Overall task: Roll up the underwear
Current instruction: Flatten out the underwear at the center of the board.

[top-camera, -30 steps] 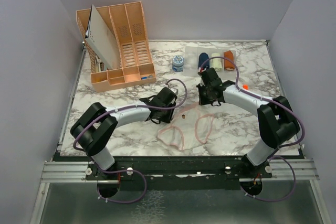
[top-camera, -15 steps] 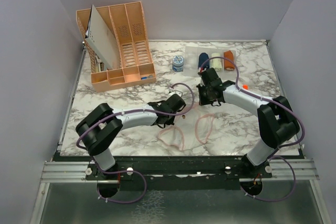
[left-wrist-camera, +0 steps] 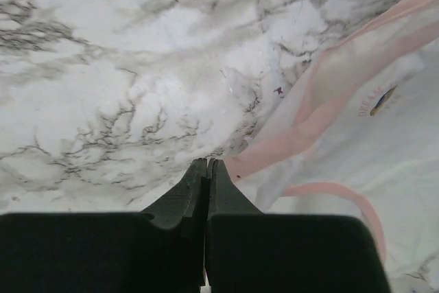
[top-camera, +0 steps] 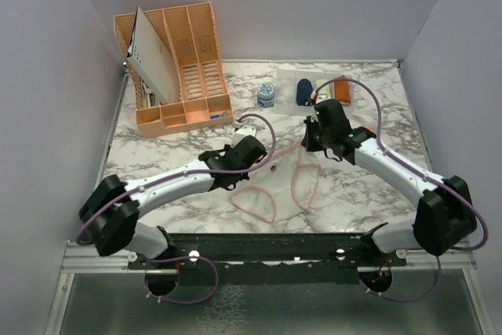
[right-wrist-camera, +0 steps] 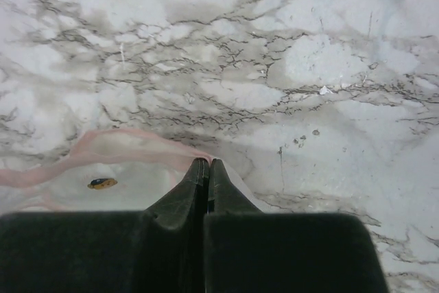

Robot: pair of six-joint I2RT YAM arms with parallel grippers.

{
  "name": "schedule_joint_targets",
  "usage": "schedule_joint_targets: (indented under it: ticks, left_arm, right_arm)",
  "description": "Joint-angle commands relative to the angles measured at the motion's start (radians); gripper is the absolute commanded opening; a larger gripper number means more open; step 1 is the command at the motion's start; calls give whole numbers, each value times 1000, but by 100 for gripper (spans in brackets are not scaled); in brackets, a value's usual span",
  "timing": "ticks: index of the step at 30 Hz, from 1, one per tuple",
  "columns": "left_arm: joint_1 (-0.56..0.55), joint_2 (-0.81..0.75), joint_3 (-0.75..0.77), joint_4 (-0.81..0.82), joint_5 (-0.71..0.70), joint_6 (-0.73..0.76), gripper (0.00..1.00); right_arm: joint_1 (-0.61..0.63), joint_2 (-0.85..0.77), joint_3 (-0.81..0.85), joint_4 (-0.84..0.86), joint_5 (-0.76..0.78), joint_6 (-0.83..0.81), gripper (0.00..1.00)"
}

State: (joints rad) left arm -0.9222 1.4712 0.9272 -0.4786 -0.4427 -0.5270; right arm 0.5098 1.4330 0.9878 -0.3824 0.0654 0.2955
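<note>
Soft, pink-edged whitish briefs (left-wrist-camera: pixel 357 135) on veined marble (left-wrist-camera: pixel 103 66)

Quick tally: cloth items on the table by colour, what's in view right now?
navy blue roll: 1
cream roll: 1
rust-orange bundle: 1
whitish-pink briefs: 1
Total: 4 in view. The right arm and its cable cross the gap between the navy and orange pieces, so the cream roll there is partly hidden.

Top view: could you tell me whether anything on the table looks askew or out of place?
A white panel leans tilted across the peach organizer at rear left. Otherwise nothing stands out; the pink-edged underwear lies spread out.
</note>
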Motion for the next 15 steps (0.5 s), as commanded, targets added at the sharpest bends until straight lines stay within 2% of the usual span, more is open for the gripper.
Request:
schedule_joint_targets:
  ticks: [1,8,15]
  left_arm:
    - [20,-155,-11,-89,-130,-21,0]
    - [20,-335,-18,-147,-156,-43,0]
    - [20,-483,-2,-151,-10,-17,0]
  right_arm:
    - [-4,-118,-58,44,37,24,0]
    - [-3,-281,-99,47,-44,19,0]
    - [-3,-449,-120,53,-263,14,1]
